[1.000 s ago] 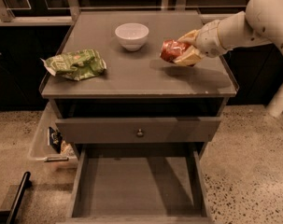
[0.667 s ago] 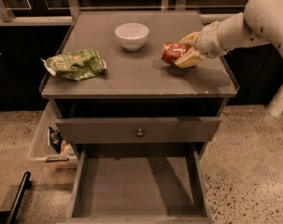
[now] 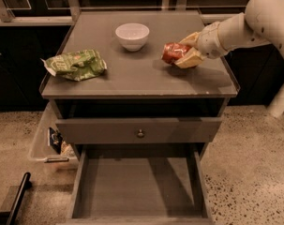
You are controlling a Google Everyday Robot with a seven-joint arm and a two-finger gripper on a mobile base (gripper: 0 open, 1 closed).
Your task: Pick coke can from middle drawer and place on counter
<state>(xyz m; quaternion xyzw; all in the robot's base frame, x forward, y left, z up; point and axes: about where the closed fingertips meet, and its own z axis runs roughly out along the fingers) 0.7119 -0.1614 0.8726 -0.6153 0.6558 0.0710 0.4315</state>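
Jaws of the gripper [image 3: 180, 53] open around the coke can [image 3: 169, 52], a small red metal cylinder tipped sideways, low over the right part of the counter [image 3: 132, 76], a flat matte grey top. Whether the can touches it is unclear. A smooth pale arm [image 3: 244, 25] reaches in from the right. To the left sit a round white bowl [image 3: 132, 35] and a crinkled green snack bag [image 3: 76, 64]. Below, the middle drawer [image 3: 137, 186], a shallow grey box, stands pulled open.

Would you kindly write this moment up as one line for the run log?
gripper: opening around coke can | where: counter, right side | middle drawer: open
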